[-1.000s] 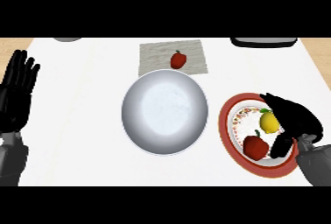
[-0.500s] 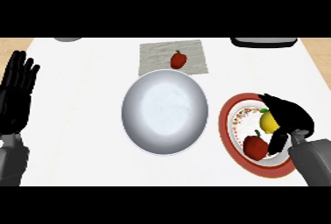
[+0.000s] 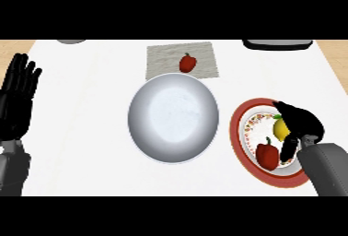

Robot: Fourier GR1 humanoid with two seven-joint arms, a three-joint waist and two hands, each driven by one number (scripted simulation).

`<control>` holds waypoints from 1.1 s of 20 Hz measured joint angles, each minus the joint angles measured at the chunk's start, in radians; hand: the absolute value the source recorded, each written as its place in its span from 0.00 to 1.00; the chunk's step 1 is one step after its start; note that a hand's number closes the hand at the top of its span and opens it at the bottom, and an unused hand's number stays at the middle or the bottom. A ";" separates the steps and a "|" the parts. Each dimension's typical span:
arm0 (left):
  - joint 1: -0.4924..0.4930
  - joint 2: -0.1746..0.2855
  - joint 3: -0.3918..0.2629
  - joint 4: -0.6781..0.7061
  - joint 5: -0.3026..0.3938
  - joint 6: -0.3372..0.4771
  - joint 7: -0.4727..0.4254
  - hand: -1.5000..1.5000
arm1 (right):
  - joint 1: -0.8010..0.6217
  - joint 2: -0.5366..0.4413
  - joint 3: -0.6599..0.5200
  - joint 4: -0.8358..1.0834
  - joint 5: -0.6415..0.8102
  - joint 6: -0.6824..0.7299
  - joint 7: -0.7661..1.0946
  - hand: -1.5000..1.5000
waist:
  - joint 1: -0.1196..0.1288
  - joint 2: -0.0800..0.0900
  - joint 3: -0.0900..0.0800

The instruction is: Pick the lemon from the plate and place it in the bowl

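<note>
A yellow lemon (image 3: 279,129) lies on a red-rimmed plate (image 3: 242,138) at the right, beside a red pepper (image 3: 268,155). My right hand (image 3: 301,123) covers the lemon's right side, its fingers curled round it and its thumb reaching down next to the pepper. Left of the plate sits a large white bowl (image 3: 174,117) with nothing in it. At the left edge my left hand (image 3: 16,99) rests open with its fingers pointing up.
A second red pepper (image 3: 187,62) lies on a grey cloth (image 3: 182,60) behind the bowl. A dark object (image 3: 277,44) sits at the far right edge and a grey one (image 3: 71,41) at the far left.
My right hand has shifted slightly left and closed further round the lemon. The lemon remains on the plate; the left hand has not moved.
</note>
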 measured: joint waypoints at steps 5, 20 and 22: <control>0.001 -0.018 -0.003 0.019 -0.017 0.000 -0.023 0.50 | 0.000 -0.020 -0.015 0.037 0.038 -0.061 -0.092 1.00 | -0.002 -0.004 -0.004; -0.070 -0.034 -0.042 -0.024 -0.003 -0.036 0.024 0.50 | -0.277 -0.164 0.046 0.185 0.060 -0.051 -0.663 1.00 | 0.117 0.046 0.006; -0.082 -0.041 -0.052 -0.024 -0.005 -0.036 0.024 0.50 | -0.321 -0.196 0.053 0.215 0.054 -0.055 -0.773 1.00 | 0.129 0.053 0.008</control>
